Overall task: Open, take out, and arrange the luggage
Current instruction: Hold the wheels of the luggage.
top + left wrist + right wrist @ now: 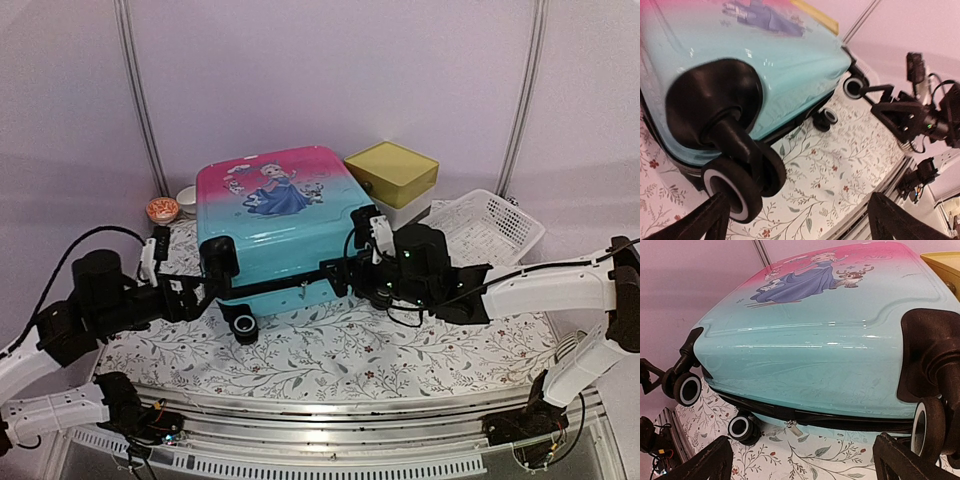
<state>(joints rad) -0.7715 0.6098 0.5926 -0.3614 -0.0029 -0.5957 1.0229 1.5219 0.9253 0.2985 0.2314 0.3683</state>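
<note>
The luggage [270, 225] lies flat on the floral cloth, cartoon print up, its black zipper band closed. My left gripper [213, 290] is open at its near left corner; in the left wrist view [800, 222] a black corner wheel [735, 190] sits just beside the left finger, with only cloth between the fingers. My right gripper [347, 272] is open at the near right corner. In the right wrist view [802, 465] it faces the turquoise near end of the luggage [815, 355], and the silver zipper pull [792, 427] hangs a little ahead of the gap.
Behind the case on the right stands a yellow-topped box [392, 172], with a white mesh basket [485, 225] beside it. A small orange bowl [162, 209] and a white cup [187, 197] sit at the back left. The table's metal edge [330, 415] runs along the front.
</note>
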